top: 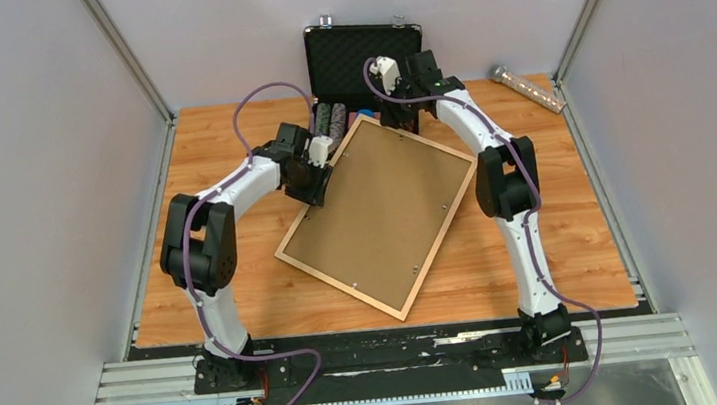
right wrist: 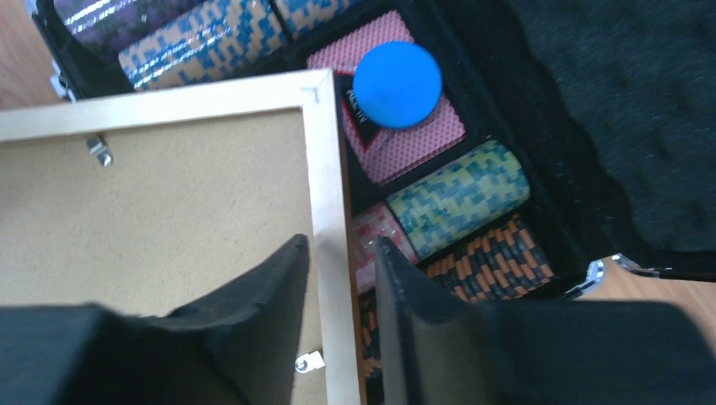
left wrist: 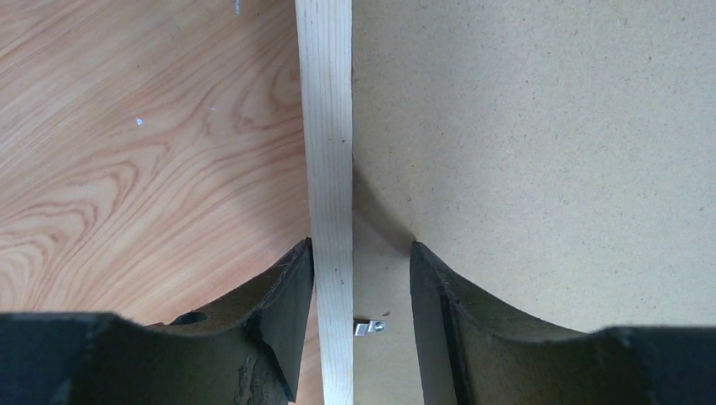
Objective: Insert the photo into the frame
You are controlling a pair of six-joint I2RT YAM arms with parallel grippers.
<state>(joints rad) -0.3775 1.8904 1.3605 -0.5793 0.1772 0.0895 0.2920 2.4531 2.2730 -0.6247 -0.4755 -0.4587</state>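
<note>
Wrist views: left end effector, right end effector part-open astride frame; photo hidden.

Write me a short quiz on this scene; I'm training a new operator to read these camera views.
1. True or false: the frame lies with its brown backing board facing up.
2. What does the left gripper straddle? A) a rail of the frame B) a spoon C) a bottle
3. Fill in: the round disc on the playing cards in the black case is ___.
Key: 1 true; 2 A; 3 blue.
</note>
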